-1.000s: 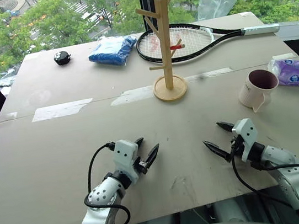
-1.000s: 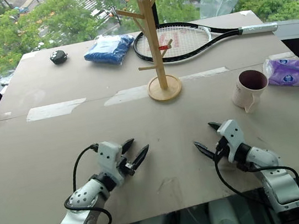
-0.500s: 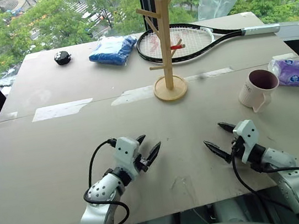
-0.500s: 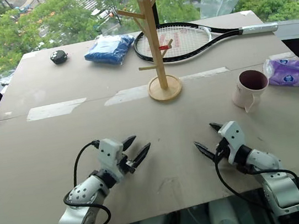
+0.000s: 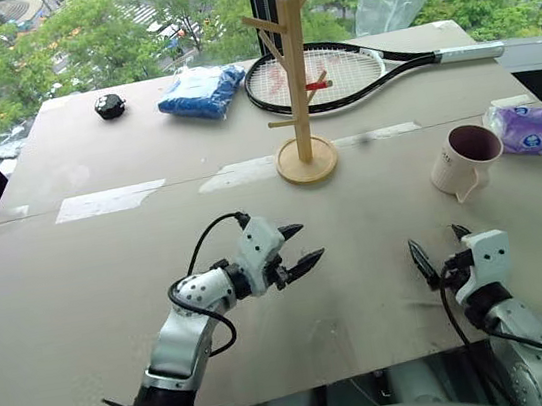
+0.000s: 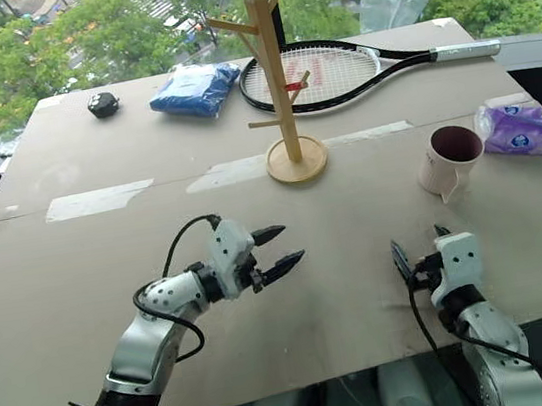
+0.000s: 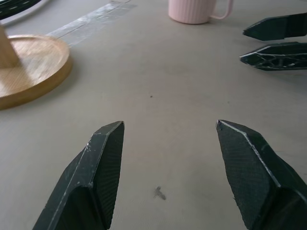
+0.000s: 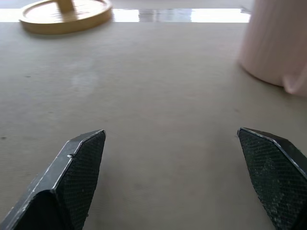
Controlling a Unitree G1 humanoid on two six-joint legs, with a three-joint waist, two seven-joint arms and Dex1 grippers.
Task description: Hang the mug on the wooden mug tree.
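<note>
The cream mug (image 5: pixel 467 160) with a maroon inside stands upright on the table at the right, its handle toward me. The wooden mug tree (image 5: pixel 297 88) stands on its disc base (image 5: pixel 307 165) behind the table's middle, its pegs bare. My left gripper (image 5: pixel 309 241) is open over the table's middle, pointing right toward the mug and holding nothing. My right gripper (image 5: pixel 434 239) is open near the front edge, below the mug and apart from it. In the right wrist view the mug (image 8: pixel 278 43) stands ahead, off to one side of the open fingers.
A black tennis racket (image 5: pixel 334 73) lies behind the tree. A blue packet (image 5: pixel 203 89) and a small black object (image 5: pixel 109 106) sit at the back left. A purple-white tissue packet (image 5: pixel 528 129) lies right of the mug. Bare tabletop separates both grippers from the mug.
My left gripper has moved forward and right and swung to point right. My right gripper has shifted right and turned to point forward. Mug and tree have stayed put.
</note>
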